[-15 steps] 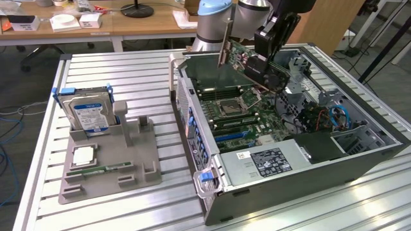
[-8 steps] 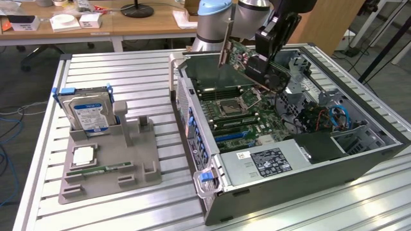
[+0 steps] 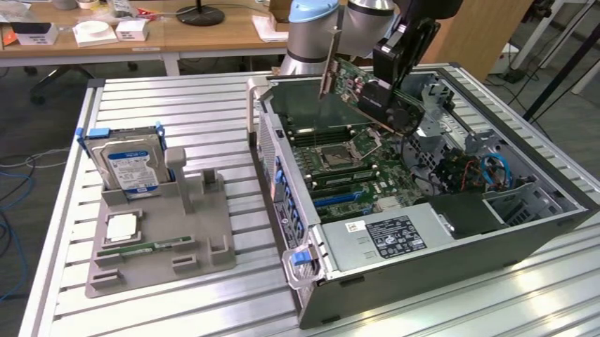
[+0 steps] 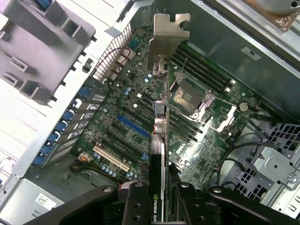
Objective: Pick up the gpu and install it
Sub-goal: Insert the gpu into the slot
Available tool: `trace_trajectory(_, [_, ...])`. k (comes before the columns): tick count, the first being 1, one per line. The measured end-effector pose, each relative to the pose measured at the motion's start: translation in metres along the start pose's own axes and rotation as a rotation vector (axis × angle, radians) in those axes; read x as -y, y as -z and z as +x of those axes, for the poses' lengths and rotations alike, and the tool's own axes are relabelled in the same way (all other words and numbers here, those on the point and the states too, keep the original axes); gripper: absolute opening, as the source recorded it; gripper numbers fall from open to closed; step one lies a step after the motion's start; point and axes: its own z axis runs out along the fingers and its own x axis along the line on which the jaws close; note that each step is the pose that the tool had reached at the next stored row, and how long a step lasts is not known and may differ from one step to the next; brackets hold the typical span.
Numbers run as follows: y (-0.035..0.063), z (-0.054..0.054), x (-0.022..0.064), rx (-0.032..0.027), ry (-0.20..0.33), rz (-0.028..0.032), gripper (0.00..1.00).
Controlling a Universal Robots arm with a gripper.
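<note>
Black two-finger gripper is clamping the thin black gpu card with silver end bracket, holding it tilted above the green motherboard; seating well probably demands levelling its edge parallel over the motherboard's blue slot.

Your ribbed silver aluminium table, glare on its near slats, behind it you see light wooden desks with small white boxes and a round black stand base, grey floor, loose blue cables at the exterior view's left
</note>
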Motion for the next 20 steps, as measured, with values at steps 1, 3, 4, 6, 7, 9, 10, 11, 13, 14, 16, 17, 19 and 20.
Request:
trace_trajectory(1, [0.0000, 0.0000, 0.0000, 0.0001, 0.000, 0.0000, 0.26])
trace_trajectory(3, [0.0000, 0.0000, 0.0000, 0.0001, 0.000, 0.0000, 0.26])
trace_trajectory(4, [0.0000, 0.0000, 0.0000, 0.0001, 0.001, 0.0000, 0.26])
trace_trajectory(6, [0.0000, 0.0000, 0.0000, 0.0000, 0.004, -0.0001, 0.26])
trace_trajectory(7, [0.0000, 0.0000, 0.0000, -0.0002, 0.006, -0.0001, 0.26])
trace_trajectory(9, [0.0000, 0.0000, 0.0000, -0.0005, 0.012, -0.0003, 0.26])
trace_trajectory(10, [0.0000, 0.0000, 0.0000, -0.0006, 0.016, -0.0004, 0.26])
trace_trajectory(11, [0.0000, 0.0000, 0.0000, -0.0008, 0.019, -0.0005, 0.26])
trace_trajectory(13, [0.0000, 0.0000, 0.0000, -0.0011, 0.026, -0.0007, 0.26])
trace_trajectory(14, [0.0000, 0.0000, 0.0000, -0.0013, 0.029, -0.0007, 0.26])
trace_trajectory(16, [0.0000, 0.0000, 0.0000, -0.0015, 0.036, -0.0009, 0.26])
trace_trajectory(17, [0.0000, 0.0000, 0.0000, -0.0017, 0.039, -0.0010, 0.26])
trace_trajectory(19, [0.0000, 0.0000, 0.0000, -0.0020, 0.046, -0.0011, 0.26])
trace_trajectory(20, [0.0000, 0.0000, 0.0000, -0.0021, 0.049, -0.0012, 0.26])
